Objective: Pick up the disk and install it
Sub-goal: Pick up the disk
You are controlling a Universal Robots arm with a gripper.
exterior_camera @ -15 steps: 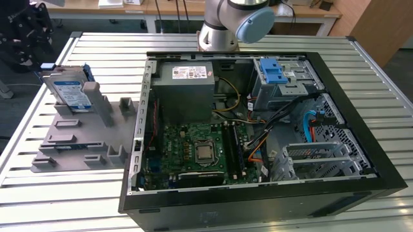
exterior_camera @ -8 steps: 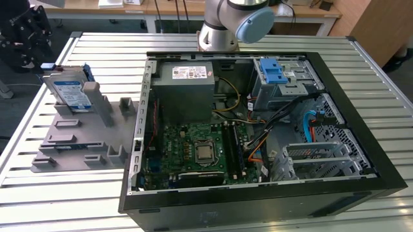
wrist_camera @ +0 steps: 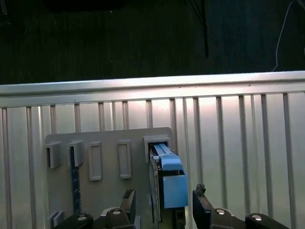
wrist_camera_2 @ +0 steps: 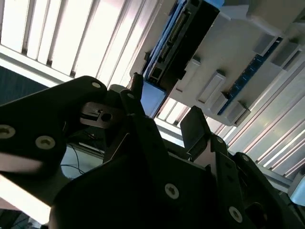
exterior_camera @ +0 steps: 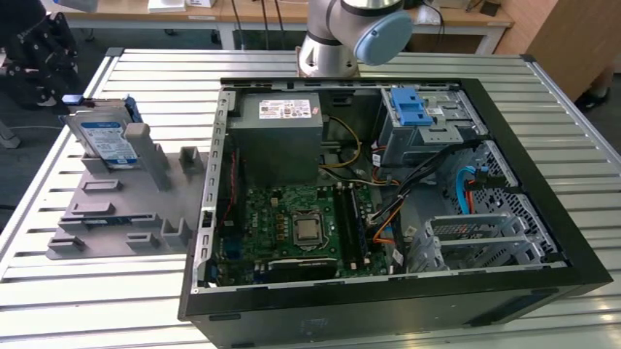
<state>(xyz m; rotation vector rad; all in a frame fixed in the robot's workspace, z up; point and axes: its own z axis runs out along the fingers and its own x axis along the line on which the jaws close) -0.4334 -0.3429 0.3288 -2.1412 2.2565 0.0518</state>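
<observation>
A ribbed aluminium tabletop (exterior_camera: 97, 305) is carrying the whole job, with office desks standing behind it. A black computer tower case (exterior_camera: 388, 309) is lying on its side with the panel off. Its inside is therefore facing up and can be reached from above. Inside are a green circuit board (exterior_camera: 301, 225), a grey metal power supply box (exterior_camera: 276, 138) and a bright blue plastic latch bracket (exterior_camera: 411, 107). The bracket is sitting over a grey metal drive cage (exterior_camera: 441, 131) in the case's far corner, which is probably where the drive belongs.

Just beside the case, on the exterior view's left, a flat grey plastic fixture plate (exterior_camera: 107, 211) is lying on the tabletop. The disk (exterior_camera: 109, 139), a flat silver-grey metal drive with a white-and-blue label and blue plastic rails, is standing on edge in a slot of that plate. A grey post is propping it up. Held this way, it seems to be offering its two broad faces for a pinch from either side.

The black two-fingered tool (exterior_camera: 34, 65) is hovering farther from the case than the plate, near the tabletop's edge and apart from the disk. In the first wrist view its fingers (wrist_camera: 129, 202) are spread and gripping nothing. The disk's blue-railed edge is lining up with the gap between them. The spread looks wider than the drive is thick, likely so that a finger can pass on each side. The disk is not yet lifted.
</observation>
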